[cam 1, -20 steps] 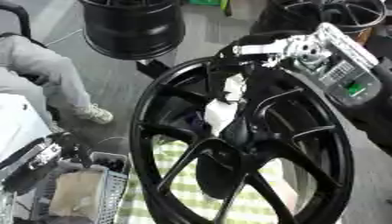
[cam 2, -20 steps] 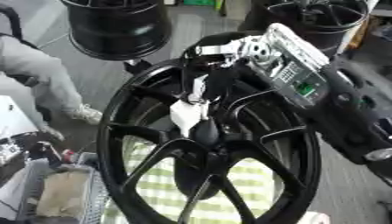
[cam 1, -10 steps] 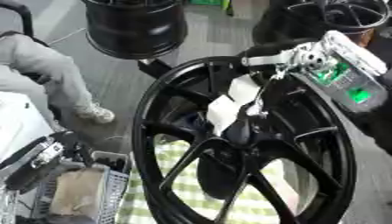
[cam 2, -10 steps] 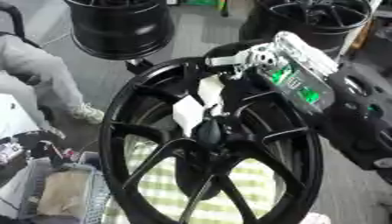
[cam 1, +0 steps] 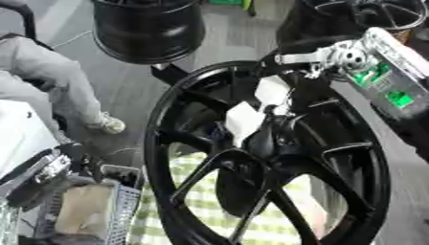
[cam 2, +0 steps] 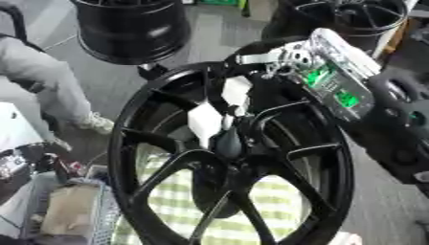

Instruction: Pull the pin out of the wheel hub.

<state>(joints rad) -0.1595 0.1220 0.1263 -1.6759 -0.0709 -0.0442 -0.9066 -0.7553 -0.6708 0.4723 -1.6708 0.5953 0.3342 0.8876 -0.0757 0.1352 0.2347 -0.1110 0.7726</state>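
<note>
Black multi-spoke wheel hub (cam 1: 251, 158): fills centre and lower frame, standing tilted on its rim over a green-and-white checked cloth (cam 1: 201, 210).
Centre boss (cam 2: 228, 143): middle of frame, spokes radiating outward; pale tags or labels (cam 1: 243, 122) just above and left of it.
Pin: not separable from the dark boss and fingers; exact place cannot be told.
Right hand (cam 1: 289, 103): entering from upper right, silver wrist joint and green-lit board (cam 2: 322, 79) above the rim, dark fingers reaching down inside the wheel toward the boss. Whether curled on something or spread cannot be told.
Left hand: lower left, beside the grey mesh basket.
Second black rim (cam 1: 147, 28): upper left, on grey floor, well apart from the main wheel.
Further dark rims (cam 2: 352, 16): upper right corner.
Grey mesh basket (cam 1: 92, 210): lower left, holding a tan object.
Person's grey trouser leg and shoe (cam 1: 59, 81): left edge, clear of the wheel.
</note>
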